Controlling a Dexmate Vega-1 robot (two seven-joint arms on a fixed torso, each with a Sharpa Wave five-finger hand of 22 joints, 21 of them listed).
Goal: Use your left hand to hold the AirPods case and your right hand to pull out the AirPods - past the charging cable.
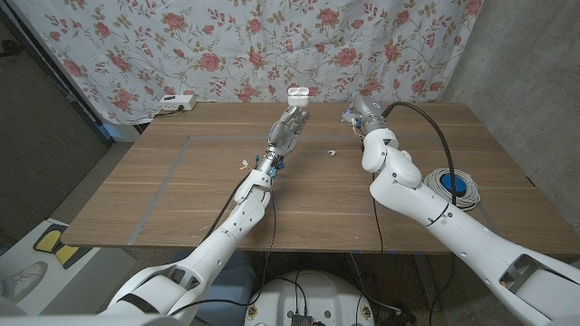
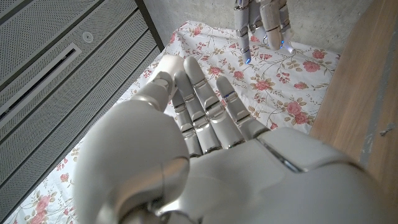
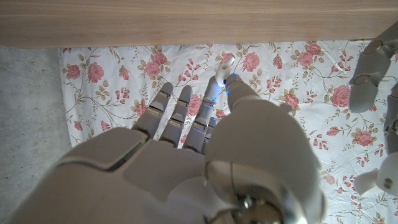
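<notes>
Wooden table (image 1: 181, 181) carries a small white piece (image 1: 333, 152) and coiled cable (image 1: 453, 187)

Case (image 1: 297, 92) left of right hand (image 1: 355, 116), apart.

The lower part of the AirPods case (image 1: 296, 93) is hidden inside the fingers of the left hand (image 1: 290, 129), and whether an earbud remains in it is too small to be told. Well to the right of that case, the object pinched by the right hand (image 1: 355, 116) cannot be made out clearly. Well apart from the case, the cable coil (image 1: 453, 187) is partly covered by the right arm.
</notes>
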